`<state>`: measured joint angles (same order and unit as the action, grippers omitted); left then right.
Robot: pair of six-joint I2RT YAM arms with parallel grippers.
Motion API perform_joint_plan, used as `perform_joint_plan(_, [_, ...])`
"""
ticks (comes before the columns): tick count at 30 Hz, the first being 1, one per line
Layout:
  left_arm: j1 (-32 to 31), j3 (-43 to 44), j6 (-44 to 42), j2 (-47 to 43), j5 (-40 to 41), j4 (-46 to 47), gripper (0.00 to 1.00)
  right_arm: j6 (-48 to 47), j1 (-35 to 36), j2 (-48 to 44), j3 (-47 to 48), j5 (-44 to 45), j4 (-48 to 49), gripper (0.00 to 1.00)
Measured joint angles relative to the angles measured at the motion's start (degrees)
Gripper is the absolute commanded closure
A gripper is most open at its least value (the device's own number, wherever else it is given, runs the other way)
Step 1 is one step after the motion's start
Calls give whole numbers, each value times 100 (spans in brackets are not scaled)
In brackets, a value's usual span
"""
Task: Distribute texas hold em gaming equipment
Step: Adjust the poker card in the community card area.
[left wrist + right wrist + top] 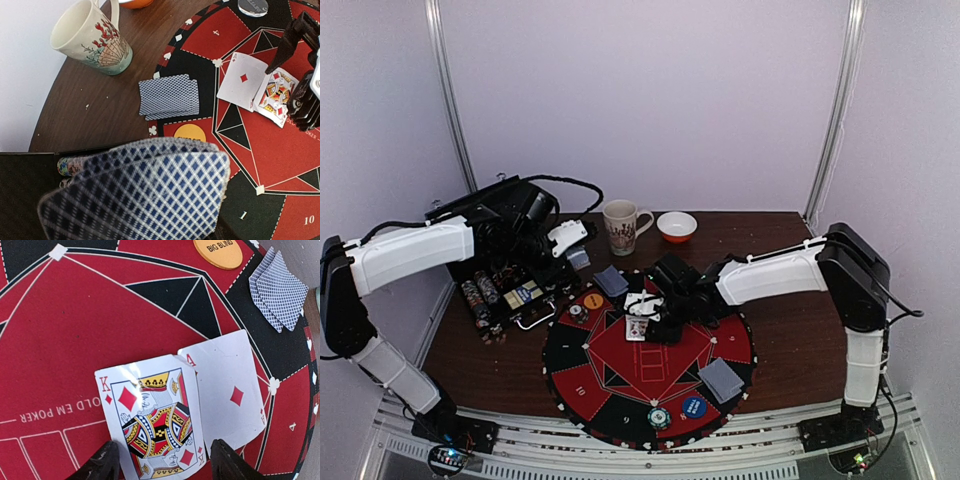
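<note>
Right gripper (pixel 162 465) pointing down, fingers spread astride king card (pixel 150 425); left gripper (pixel 574 248) aloft, seemingly pinching card stack (pixel 145 195).

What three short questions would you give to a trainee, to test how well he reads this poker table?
1. True or false: the left hand holds several blue-checked playing cards.
2. Which words stand on the flat round orange disc? A) DEALER B) BIG BLIND C) SMALL BLIND
3. Which face-up card on the round red-and-black felt mat lies between the open fingers of the right hand?
Key: 1 true; 2 B; 3 the king of diamonds.
</note>
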<state>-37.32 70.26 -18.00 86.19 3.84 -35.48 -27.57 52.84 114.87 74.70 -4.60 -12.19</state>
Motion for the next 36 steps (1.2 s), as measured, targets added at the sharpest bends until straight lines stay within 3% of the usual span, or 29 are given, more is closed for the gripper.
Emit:
perform_joint_plan(9, [0,-22,0,0,0,-9,55,-669,-48,166,339,33,-308,34])
perform_joint_plan(26, [17,-22,-2,0,0,-9,55,-940,-125,352,638,63,-402,34])
perform_joint_plan(36, [22,-24,-2,0,-2,-9,55,-1775,-129,269,581,-522,-616,34])
